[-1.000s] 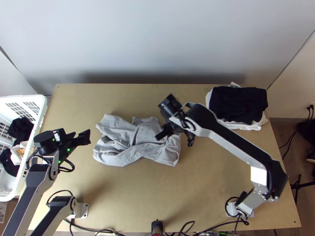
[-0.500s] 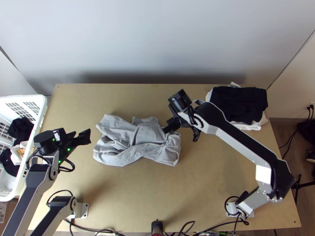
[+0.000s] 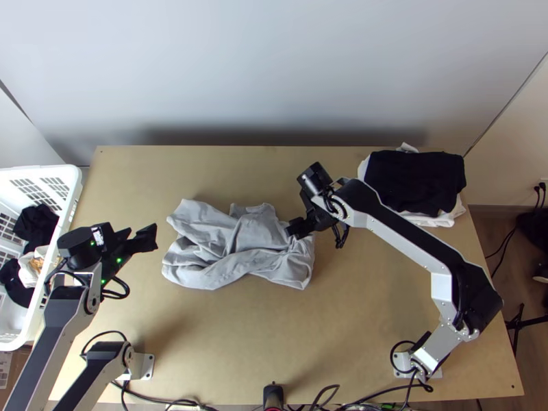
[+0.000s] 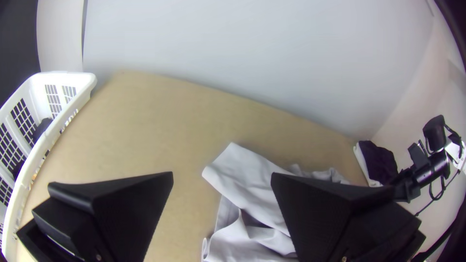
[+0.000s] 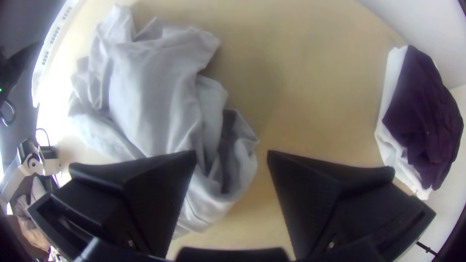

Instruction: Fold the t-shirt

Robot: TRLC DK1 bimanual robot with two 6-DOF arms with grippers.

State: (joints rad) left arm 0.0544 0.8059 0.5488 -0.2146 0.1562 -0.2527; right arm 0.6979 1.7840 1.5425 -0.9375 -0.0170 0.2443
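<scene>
One bunched, pale-grey cloth t-shirt (image 3: pixel 240 246) lies on the light wooden table (image 3: pixel 370 308), near the left hand (image 3: pixel 151 240) and partly beneath the right hand (image 3: pixel 296 228); both have their flat black fingers spread wide apart.

Grey t-shirt (image 3: pixel 236 246), bunched on table (image 3: pixel 226 342)

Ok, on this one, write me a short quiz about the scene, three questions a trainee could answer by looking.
1. True or false: the grey t-shirt lies spread flat on the table.
2. Toward the table's far right corner in the top view, which is on top: (a) the white cloth or (b) the black cloth?
3. Fill in: the left gripper and the right gripper are both ____.

Key: 1 false; 2 b; 3 open.
</scene>
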